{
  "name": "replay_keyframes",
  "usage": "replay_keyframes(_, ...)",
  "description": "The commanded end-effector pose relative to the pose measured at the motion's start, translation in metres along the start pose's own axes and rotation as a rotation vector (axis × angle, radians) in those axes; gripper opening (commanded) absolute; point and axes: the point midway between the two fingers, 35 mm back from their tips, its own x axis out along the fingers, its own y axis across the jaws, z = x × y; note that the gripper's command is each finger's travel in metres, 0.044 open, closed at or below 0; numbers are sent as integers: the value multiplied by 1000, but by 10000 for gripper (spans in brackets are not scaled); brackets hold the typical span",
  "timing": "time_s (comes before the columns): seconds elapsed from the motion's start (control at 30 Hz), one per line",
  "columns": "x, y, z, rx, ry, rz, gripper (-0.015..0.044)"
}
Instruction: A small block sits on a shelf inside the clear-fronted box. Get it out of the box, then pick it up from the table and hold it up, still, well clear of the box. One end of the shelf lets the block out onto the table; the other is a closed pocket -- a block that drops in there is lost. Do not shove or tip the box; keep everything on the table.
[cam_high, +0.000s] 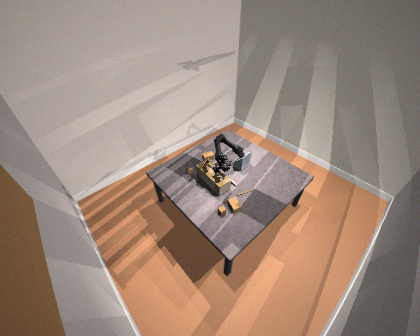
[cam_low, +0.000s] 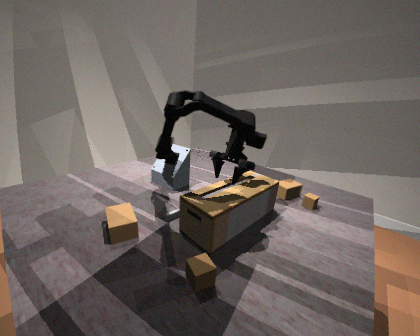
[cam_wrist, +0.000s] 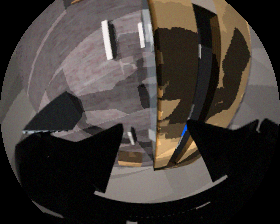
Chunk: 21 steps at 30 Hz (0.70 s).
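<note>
The tan box (cam_high: 216, 186) (cam_low: 220, 220) (cam_wrist: 169, 53) stands in the middle of the table, with a long dark slot (cam_low: 220, 189) (cam_wrist: 201, 66) in its top. In the wrist view a small blue block (cam_wrist: 184, 132) shows as a sliver through the slot, inside the box. My gripper (cam_high: 223, 165) (cam_low: 228, 173) (cam_wrist: 156, 125) is open and empty. It hangs just above the far end of the box top, near the box's long edge. The shelf and the box's far end are hidden from here.
Several tan cubes lie on the table (cam_low: 320, 285): one to the left (cam_low: 121, 222), one in front (cam_low: 201, 271) and two behind the box (cam_low: 289, 189) (cam_low: 310, 200). The arm's grey base block (cam_low: 172, 170) stands behind the box. A thin stick (cam_high: 243, 192) lies on the table.
</note>
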Motion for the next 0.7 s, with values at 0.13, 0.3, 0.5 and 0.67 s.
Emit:
replay_keyframes(0.13,15,2,3,-15,12,4,400)
replay_keyframes(0.3,23,2,5,-19,17,6,400)
replay_keyframes(0.5,33,4,7,-24,24,8,400)
replay_keyframes(0.67,40,5,8,-28,29,10,400)
